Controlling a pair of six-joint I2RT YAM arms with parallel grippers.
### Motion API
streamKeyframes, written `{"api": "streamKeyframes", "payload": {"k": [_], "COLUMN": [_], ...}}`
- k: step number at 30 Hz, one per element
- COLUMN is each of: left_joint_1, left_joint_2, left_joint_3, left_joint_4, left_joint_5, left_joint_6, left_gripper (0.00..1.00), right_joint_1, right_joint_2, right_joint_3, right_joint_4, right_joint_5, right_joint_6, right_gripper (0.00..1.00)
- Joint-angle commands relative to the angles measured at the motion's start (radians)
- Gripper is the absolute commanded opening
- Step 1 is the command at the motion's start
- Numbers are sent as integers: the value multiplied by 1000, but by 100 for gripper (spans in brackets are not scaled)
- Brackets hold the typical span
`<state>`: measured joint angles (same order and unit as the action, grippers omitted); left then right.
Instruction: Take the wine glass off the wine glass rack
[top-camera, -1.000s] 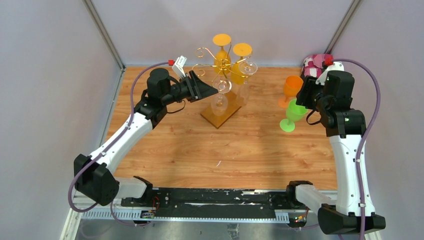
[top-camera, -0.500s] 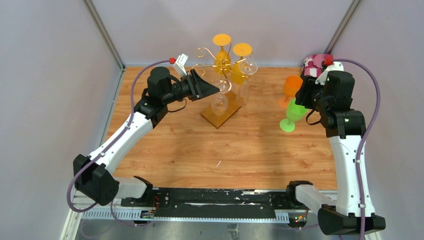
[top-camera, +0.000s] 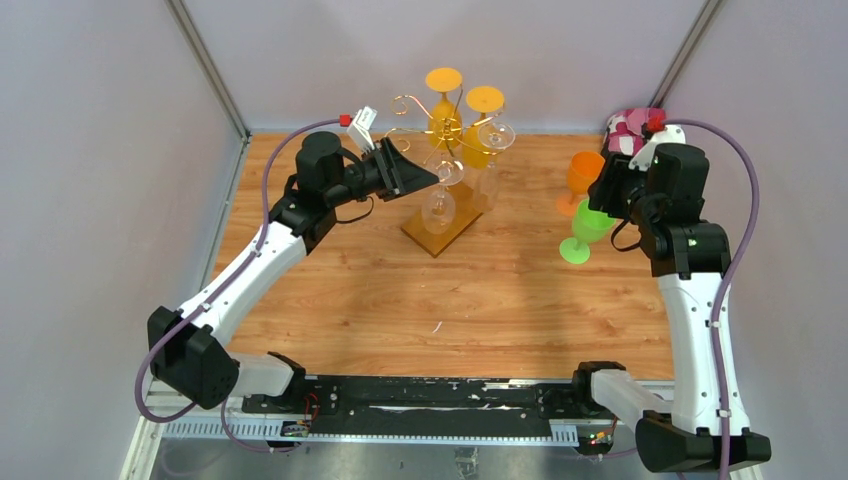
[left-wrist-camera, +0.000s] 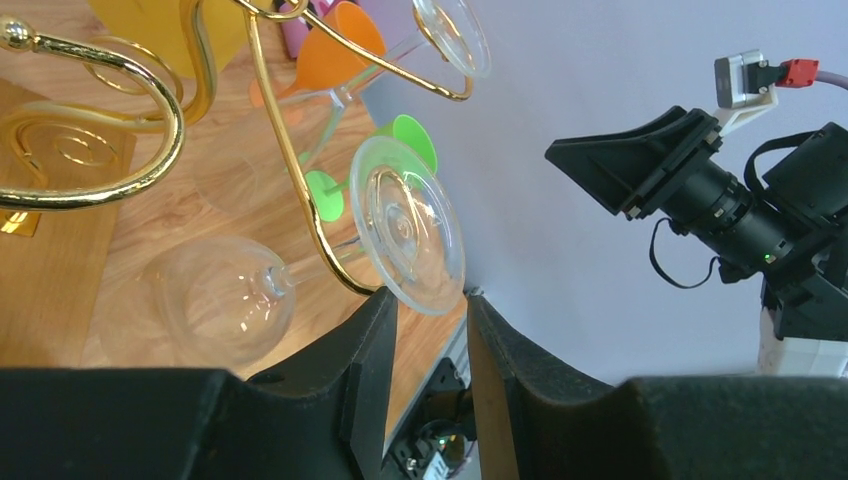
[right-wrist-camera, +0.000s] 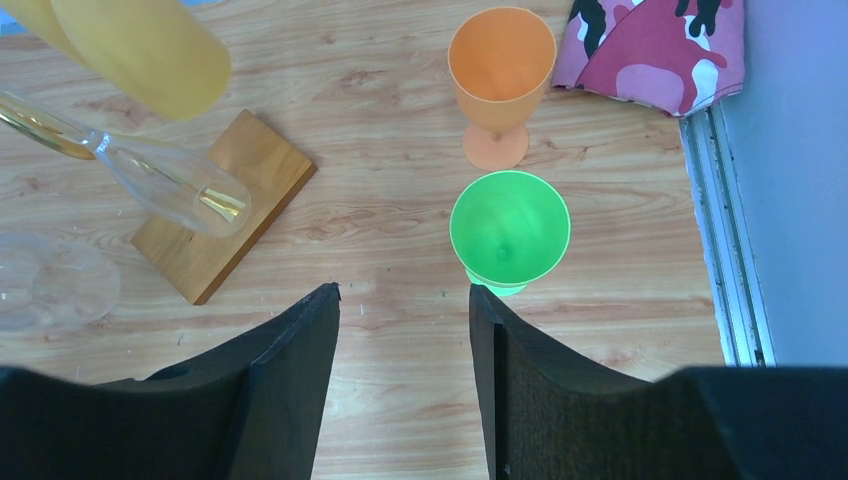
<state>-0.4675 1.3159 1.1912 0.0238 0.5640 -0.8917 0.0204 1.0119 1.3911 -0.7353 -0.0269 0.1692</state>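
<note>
1. The clear wine glass (left-wrist-camera: 405, 235) hangs bowl-down on the wine glass rack (top-camera: 430, 238), mid-table towards the far edge.
2. The left gripper (left-wrist-camera: 428, 297) has its jaws spread, with the glass's foot rim at their tips (contact unclear).
3. The right gripper (right-wrist-camera: 404, 290) is spread and empty above the green glass (right-wrist-camera: 510, 228).

We can read no text, label, brand, number or sign in any view. The wine glass rack (top-camera: 432, 235) carries no lettering that we can make out. The pink patterned cloth (top-camera: 632, 128) at the far right corner of the desk (top-camera: 500, 300) shows only blotches of colour, no letters.
</note>
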Motion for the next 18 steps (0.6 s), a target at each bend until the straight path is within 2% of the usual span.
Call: {"api": "streamKeyframes", "payload": {"k": [1,10,18], "left_joint_1": [-7,-7,-6], "left_joint_2": [7,18,18], "left_joint_3": [28,56,82], "left_joint_4": [-1,-83,-146], "left_joint_5": [3,-13,-40], "left_joint_6": [-5,12,28], "left_gripper": [37,30,18], "right_joint_1": [-11,-11,-11], "right_joint_2": [-30,-53,-77], "right_joint_3": [-15,-29,-47], "right_joint_4": [17,36,54], "right_joint_5": [-17,-33,-44], "right_joint_6": [11,14,16], "right_gripper": [55,55,55]}}
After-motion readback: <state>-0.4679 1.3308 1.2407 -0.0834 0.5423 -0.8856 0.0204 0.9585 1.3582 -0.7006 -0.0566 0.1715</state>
